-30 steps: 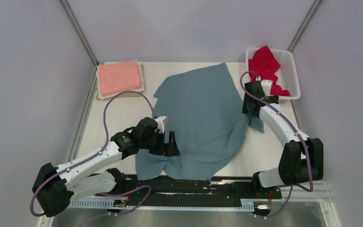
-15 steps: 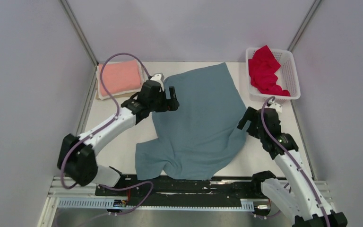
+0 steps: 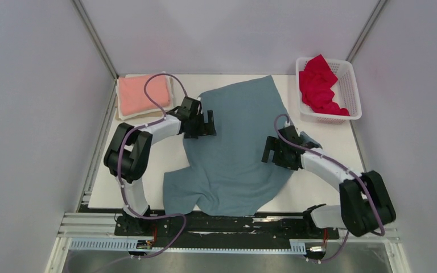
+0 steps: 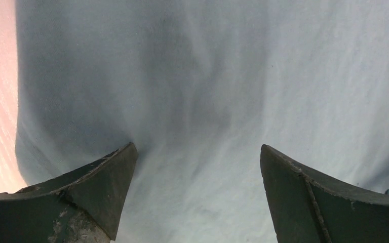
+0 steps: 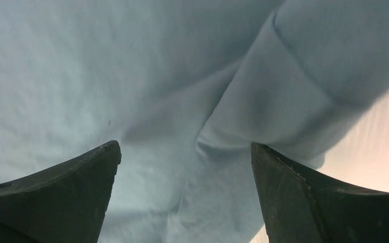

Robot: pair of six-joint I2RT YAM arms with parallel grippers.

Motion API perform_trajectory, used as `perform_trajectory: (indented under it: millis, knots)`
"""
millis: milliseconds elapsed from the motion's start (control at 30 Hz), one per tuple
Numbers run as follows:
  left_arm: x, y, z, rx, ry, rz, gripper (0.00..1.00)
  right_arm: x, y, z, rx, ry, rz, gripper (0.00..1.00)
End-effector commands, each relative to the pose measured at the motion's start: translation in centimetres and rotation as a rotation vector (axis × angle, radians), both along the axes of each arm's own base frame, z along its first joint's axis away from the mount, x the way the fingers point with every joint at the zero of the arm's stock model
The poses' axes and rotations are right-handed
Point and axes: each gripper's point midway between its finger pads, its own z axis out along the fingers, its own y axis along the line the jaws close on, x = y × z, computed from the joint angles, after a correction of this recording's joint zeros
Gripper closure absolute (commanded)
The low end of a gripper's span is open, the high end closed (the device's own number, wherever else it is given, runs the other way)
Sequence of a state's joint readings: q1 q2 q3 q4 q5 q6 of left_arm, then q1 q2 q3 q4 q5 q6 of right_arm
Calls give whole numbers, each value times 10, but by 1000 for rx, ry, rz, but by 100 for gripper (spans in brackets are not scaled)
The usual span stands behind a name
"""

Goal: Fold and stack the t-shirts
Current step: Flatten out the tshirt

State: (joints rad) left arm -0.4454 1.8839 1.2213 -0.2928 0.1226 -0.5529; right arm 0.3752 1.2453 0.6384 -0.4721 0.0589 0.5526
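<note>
The grey-blue t-shirt [image 3: 239, 148] lies spread and rumpled in the middle of the table; it fills the left wrist view [image 4: 207, 101] and the right wrist view [image 5: 131, 76]. My left gripper [image 3: 206, 124] is open, low over the shirt's left edge. My right gripper [image 3: 274, 151] is open over the shirt's right side, where a fold of cloth [image 5: 263, 111] lies between the fingers. The salmon-pink t-shirt [image 3: 142, 94] lies folded at the back left. The red t-shirt [image 3: 318, 85] sits crumpled in the basket.
The white lattice basket [image 3: 350, 85] stands at the back right. A pale board [image 3: 120, 111] lies under the pink shirt. Bare table [image 3: 142, 176] shows at the front left, and a strip [image 3: 330, 139] to the right of the shirt.
The left arm swung from the shirt's near left edge to its far left edge and drew in. The right arm pulled back from the basket side, then moved in onto the shirt's right side.
</note>
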Motion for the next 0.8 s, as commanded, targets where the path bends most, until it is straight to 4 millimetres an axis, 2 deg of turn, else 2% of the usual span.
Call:
perform_trajectory:
  millis: [0,33,67,100,133,167,200,233,267,333,367,433,467,500,533,567,600,633,667,700,733,767]
  knots:
    - [-35,1,-13,-57,59,-4,0,63,10,8,-31,-93,-59,0]
    - [-42,-1,-9,-91,70,5,0,71,12,2,-45,-75,-56,0]
    - [-58,5,-20,-91,104,14,0,80,15,-3,-54,-62,-50,0]
    - [-65,4,-12,-121,99,29,0,88,19,-8,-60,-47,-41,0]
    - [-82,10,-24,-122,134,52,0,97,24,-13,-60,-35,-26,0]
    - [-90,10,-17,-135,120,55,0,108,31,-14,-54,-32,-7,0]
    - [-106,15,-26,-132,153,71,0,117,38,-18,-46,-23,12,0]
    - [-114,11,-18,-147,139,59,0,129,46,-21,-36,-22,33,0]
    - [-129,12,-25,-143,169,67,0,141,55,-20,-25,-32,65,0]
    - [-149,0,-19,-161,180,38,0,166,72,-18,-18,-58,127,0]
    - [-159,-12,-15,-175,172,-2,0,179,81,-18,-16,-71,153,0]
    - [-165,-31,-6,-198,150,-49,0,205,99,-14,0,-107,215,0]
    - [-161,-33,-5,-185,127,-40,0,217,105,-18,-4,-112,236,0]
    - [-153,-41,0,-187,109,-41,0,236,111,-10,-6,-147,251,0]
    - [-146,-41,-5,-162,101,-26,0,246,114,-9,-18,-158,269,0]
    - [-132,-50,6,-171,68,-26,0,259,116,-8,-31,-176,280,0]
    - [-124,-52,-1,-145,67,-24,0,270,118,-6,-38,-193,286,0]
    - [-108,-63,11,-160,30,-26,0,280,118,-9,-43,-201,291,0]
    - [-100,-65,0,-128,32,-26,0,291,118,-10,-43,-212,288,0]
    - [-82,-78,13,-146,-11,-36,0,300,116,-12,-41,-221,281,0]
    - [-75,-80,-3,-122,13,-39,0,309,114,-15,-38,-227,271,0]
    - [-58,-92,9,-139,-21,-51,0,319,111,-15,-35,-240,264,0]
